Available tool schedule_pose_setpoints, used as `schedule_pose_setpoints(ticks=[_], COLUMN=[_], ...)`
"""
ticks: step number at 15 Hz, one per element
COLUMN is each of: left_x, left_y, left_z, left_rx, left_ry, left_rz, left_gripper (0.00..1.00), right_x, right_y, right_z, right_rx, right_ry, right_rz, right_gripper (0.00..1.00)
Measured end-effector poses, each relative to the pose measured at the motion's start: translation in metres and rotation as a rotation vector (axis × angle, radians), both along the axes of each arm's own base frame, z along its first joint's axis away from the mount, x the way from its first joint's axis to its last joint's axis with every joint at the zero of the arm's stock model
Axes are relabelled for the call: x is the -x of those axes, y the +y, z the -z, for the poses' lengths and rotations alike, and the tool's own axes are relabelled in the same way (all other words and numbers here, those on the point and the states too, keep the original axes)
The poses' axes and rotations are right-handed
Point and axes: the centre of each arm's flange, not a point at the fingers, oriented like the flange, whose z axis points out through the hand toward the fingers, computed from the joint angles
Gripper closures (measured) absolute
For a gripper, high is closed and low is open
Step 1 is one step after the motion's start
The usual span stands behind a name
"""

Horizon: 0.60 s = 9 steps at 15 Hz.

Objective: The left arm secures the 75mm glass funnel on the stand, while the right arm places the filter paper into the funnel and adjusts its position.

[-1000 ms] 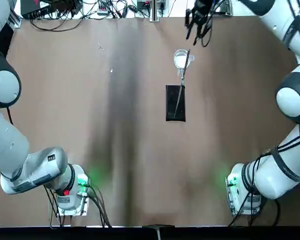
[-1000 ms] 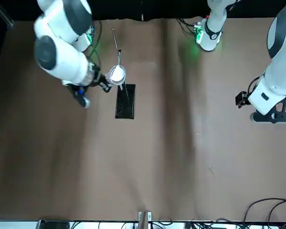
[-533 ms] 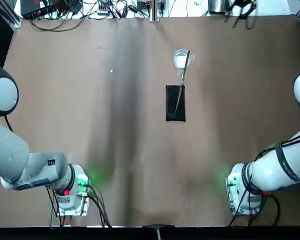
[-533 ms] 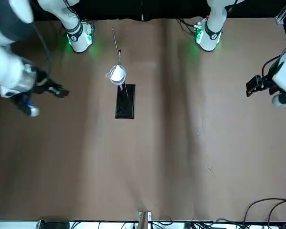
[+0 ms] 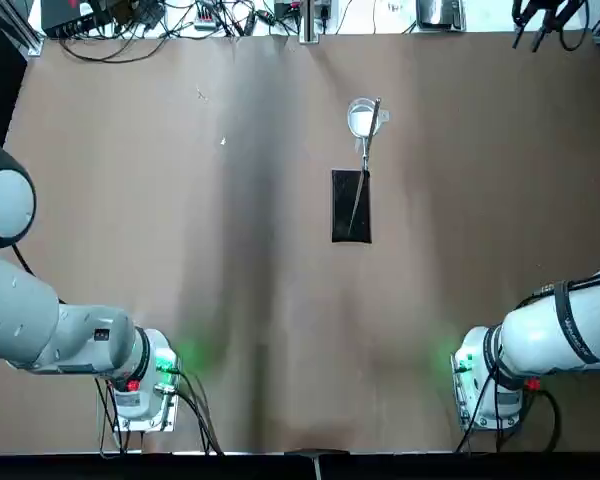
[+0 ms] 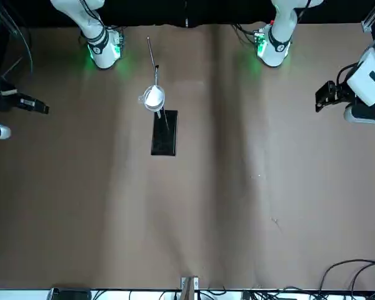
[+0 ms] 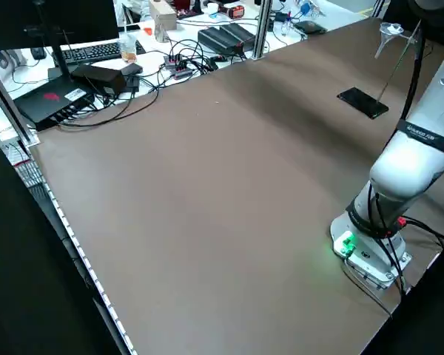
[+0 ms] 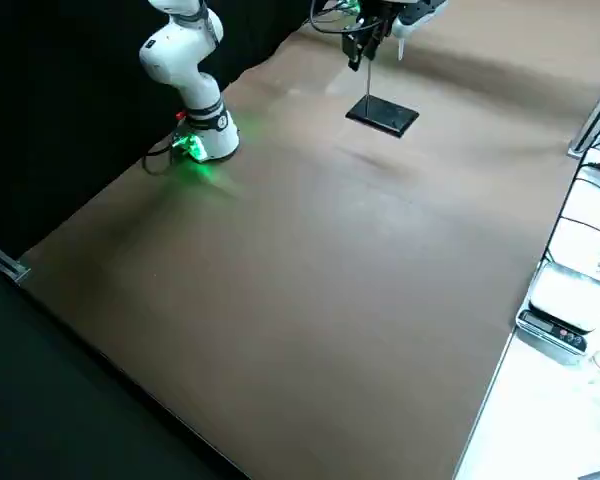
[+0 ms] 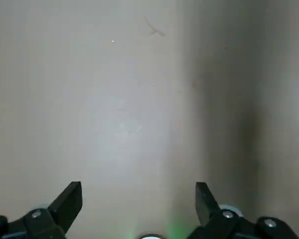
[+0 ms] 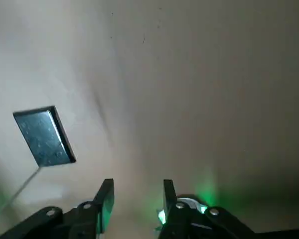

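The filter paper (image 5: pixel 361 121) sits inside the 75mm glass funnel (image 5: pixel 365 117), held in the ring of the stand (image 5: pixel 351 206), whose rod leans toward 12 o'clock in the top view. The right gripper (image 5: pixel 542 14) hangs empty, fingers slightly parted, at 2 o'clock, well apart. The left gripper (image 9: pixel 138 199), spread wide and empty, hangs off toward 9 o'clock.

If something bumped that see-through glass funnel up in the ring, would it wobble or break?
Probably both. The clear glass funnel only sits in the thin wire ring of the black-based metal stand, high above the table, so a knock could tip it out. Glass that thin likely cracks if dropped. The white folded filter paper inside looks light and would probably shift easily.
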Motion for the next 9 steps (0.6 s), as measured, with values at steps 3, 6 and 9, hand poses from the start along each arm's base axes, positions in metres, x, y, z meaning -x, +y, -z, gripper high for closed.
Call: schedule_pose_setpoints(ticks=[3, 6, 9], left_x=[-0.002, -0.003, -0.004], left_y=[0.017, 0.021, 0.033], left_z=[0.001, 0.002, 0.004], left_rx=[-0.001, -0.002, -0.002], left_ry=[0.003, 0.003, 0.007], left_rz=[-0.03, -0.038, -0.061], left_gripper=[0.0, 0.0, 0.0], right_x=[0.002, 0.002, 0.001], right_y=[-0.018, -0.018, -0.015], right_z=[-0.001, -0.001, -0.001], right_rx=[-0.019, -0.023, -0.023], right_ry=[-0.006, -0.007, -0.007], right_rz=[-0.039, -0.05, -0.054], right_gripper=[0.37, 0.11, 0.0])
